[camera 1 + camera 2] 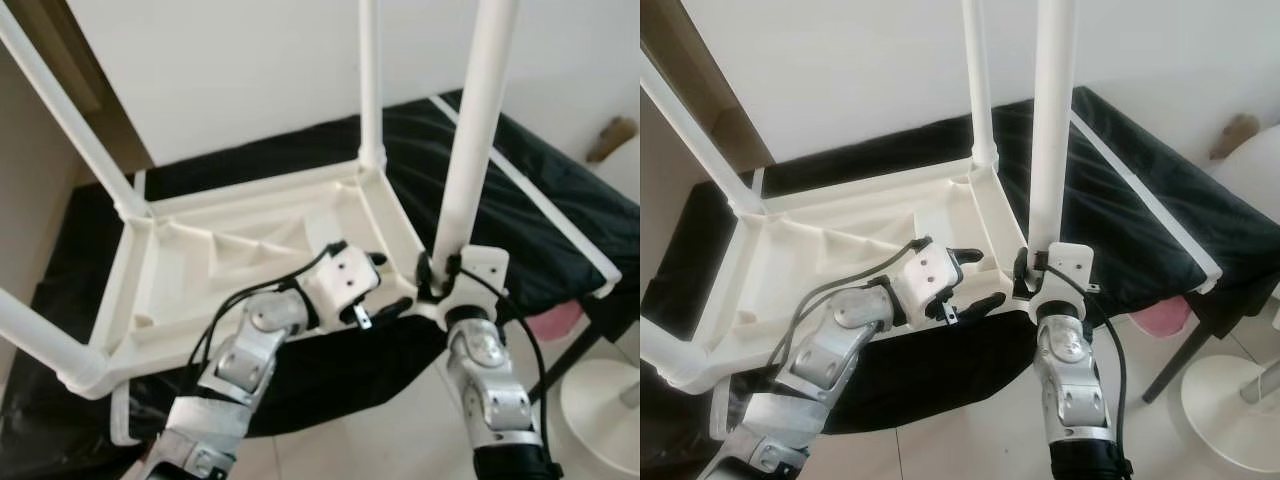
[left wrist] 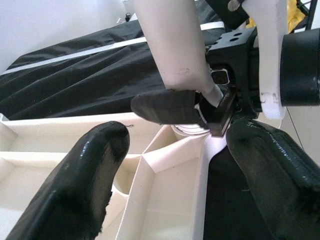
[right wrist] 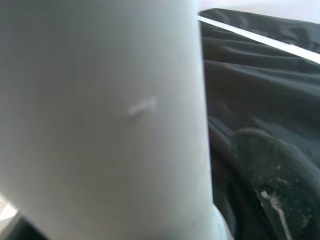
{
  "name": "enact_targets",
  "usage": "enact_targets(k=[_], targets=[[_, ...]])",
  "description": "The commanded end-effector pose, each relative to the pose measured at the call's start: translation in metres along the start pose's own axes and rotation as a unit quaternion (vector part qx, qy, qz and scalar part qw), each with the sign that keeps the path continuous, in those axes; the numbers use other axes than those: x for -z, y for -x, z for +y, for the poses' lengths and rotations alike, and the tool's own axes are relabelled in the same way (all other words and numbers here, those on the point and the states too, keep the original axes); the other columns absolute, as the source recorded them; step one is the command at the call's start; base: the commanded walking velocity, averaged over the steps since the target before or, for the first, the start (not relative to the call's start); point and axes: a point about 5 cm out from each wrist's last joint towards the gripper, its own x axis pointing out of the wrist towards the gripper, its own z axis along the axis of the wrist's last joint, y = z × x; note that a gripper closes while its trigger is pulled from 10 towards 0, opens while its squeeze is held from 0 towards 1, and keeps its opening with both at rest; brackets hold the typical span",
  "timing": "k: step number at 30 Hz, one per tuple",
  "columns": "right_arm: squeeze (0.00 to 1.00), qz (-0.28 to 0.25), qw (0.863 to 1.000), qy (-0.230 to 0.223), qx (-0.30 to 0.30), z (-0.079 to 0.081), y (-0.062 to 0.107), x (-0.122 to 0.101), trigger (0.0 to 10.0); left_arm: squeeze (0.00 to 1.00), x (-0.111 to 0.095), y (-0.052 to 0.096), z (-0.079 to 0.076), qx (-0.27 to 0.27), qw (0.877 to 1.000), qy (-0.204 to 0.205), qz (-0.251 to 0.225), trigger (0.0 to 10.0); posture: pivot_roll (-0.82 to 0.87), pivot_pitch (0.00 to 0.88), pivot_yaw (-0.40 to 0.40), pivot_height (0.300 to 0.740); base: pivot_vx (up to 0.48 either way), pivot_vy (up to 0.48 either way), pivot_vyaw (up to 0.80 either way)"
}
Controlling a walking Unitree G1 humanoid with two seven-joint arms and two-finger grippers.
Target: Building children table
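Seating last leg [image 1: 470, 150] into corner socket: right gripper [image 1: 440, 272] clamped on leg base; left gripper [image 1: 382, 285], fingers apart, hovering over upturned tabletop [image 1: 200, 260].

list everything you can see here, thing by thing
table top: 1, white, upside down on the black cloth
table legs: 4, white, upright at the corners; the near right one is gripped near its base
cloth: 1, black, spread under the table top
round base: 1, white, floor at right
left end effector: open, over the table top's near right corner
right end effector: shut on the near right leg
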Motion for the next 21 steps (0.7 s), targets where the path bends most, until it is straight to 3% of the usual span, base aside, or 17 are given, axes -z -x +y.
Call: enact_targets(k=[1, 4, 5, 6, 11, 15, 19, 21], targets=[[1.00, -0.006, 0.999, -0.008, -0.039, 0.003, 0.000, -0.002, 10.0, 0.00, 0.005, 0.003, 0.004, -0.045, 0.999, 0.002, 0.010, 10.0, -0.11, 0.000, 0.109, 0.740, 0.000, 0.000, 0.00], [1.00, -0.007, 0.998, 0.002, -0.070, -0.008, -0.004, -0.003, 10.0, 0.00, 0.005, 0.006, 0.004, -0.046, 0.999, -0.006, 0.002, 10.0, -0.11, 0.000, 0.097, 0.740, 0.000, 0.000, 0.00], [0.66, -0.006, 0.996, 0.012, -0.091, -0.013, -0.006, -0.004, 10.0, 0.00, 0.006, 0.007, 0.005, -0.047, 0.999, -0.007, 0.002, 10.0, -0.10, 0.000, 0.092, 0.740, 0.000, 0.000, 0.00], [0.00, -0.006, 0.993, 0.024, -0.116, -0.017, -0.008, -0.005, 10.0, 0.00, 0.008, 0.009, 0.004, -0.045, 0.999, -0.006, 0.004, 10.0, -0.10, 0.000, 0.092, 0.740, 0.000, 0.000, 0.00], [0.00, -0.007, 0.989, 0.037, -0.145, -0.020, -0.010, -0.007, 10.0, 0.00, 0.011, 0.011, 0.003, -0.043, 0.999, -0.004, 0.008, 10.0, -0.10, 0.000, 0.091, 0.740, 0.000, 0.000, 0.00], [0.00, -0.027, 0.966, 0.080, -0.244, -0.022, -0.016, -0.019, 10.0, 0.00, 0.014, 0.008, -0.003, -0.053, 0.995, 0.082, -0.027, 10.0, -0.09, 0.000, 0.090, 0.740, 0.000, 0.000, 0.00], [0.00, -0.023, 0.953, 0.099, -0.284, -0.022, -0.020, -0.022, 10.0, 0.00, 0.016, 0.005, -0.014, -0.034, 0.996, 0.084, -0.022, 10.0, -0.09, 0.000, 0.093, 0.740, 0.000, 0.000, 0.00], [0.00, -0.023, 0.953, 0.099, -0.284, -0.022, -0.020, -0.022, 10.0, 0.00, 0.016, 0.005, -0.014, -0.034, 0.996, 0.084, -0.022, 10.0, -0.09, 0.000, 0.093, 0.740, 0.000, 0.000, 0.00]])
